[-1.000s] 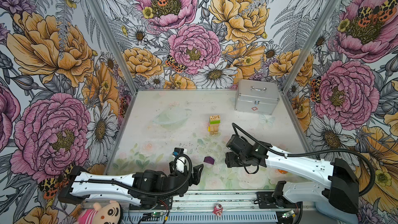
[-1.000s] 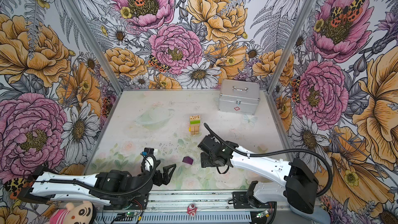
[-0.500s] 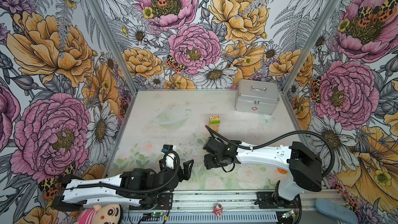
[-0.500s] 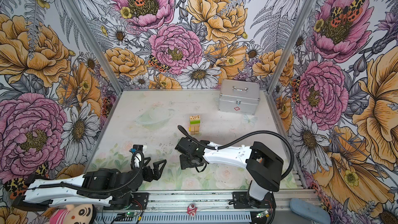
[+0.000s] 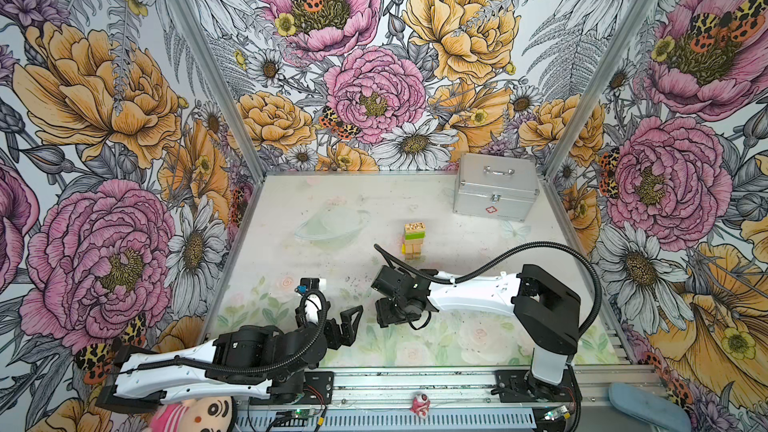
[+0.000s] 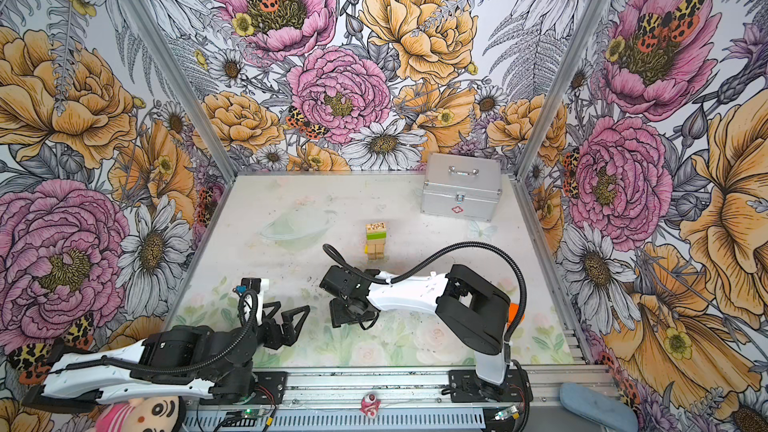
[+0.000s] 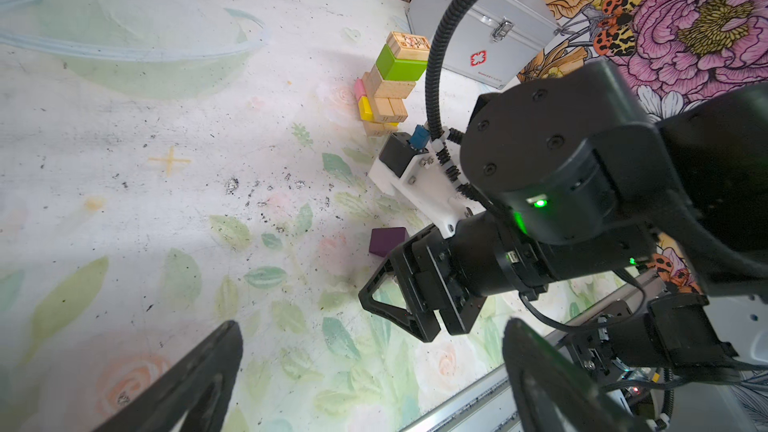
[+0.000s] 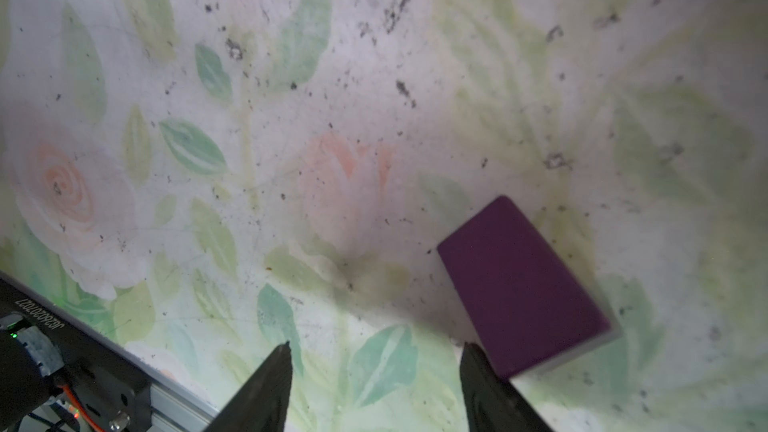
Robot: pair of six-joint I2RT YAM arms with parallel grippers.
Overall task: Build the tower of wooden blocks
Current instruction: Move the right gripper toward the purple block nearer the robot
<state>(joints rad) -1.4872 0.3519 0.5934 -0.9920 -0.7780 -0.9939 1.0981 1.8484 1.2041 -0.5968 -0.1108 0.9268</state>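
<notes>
The tower (image 5: 413,241) (image 6: 376,241) stands mid-table: tan wood blocks low, yellow and pink ones at the side, a lime-green layer, and a printed tan block on top; it also shows in the left wrist view (image 7: 392,81). A dark purple block (image 8: 523,284) (image 7: 386,240) lies flat on the table, hidden under the right arm in both top views. My right gripper (image 5: 390,317) (image 6: 347,317) (image 8: 376,347) points down beside it, open, with nothing between the fingers; the block sits just outside one fingertip (image 8: 469,353). My left gripper (image 5: 345,324) (image 6: 286,317) (image 7: 374,326) is wide open and empty, front left.
A silver metal case (image 5: 494,193) (image 6: 461,193) stands at the back right corner. An orange object (image 6: 515,313) peeks out behind the right arm's elbow. A doll (image 5: 199,413) and a small toy (image 5: 419,403) lie by the front rail.
The right arm has swung left toward the front middle and now covers the purple block in the top views. The left arm has drawn back to the left.
</notes>
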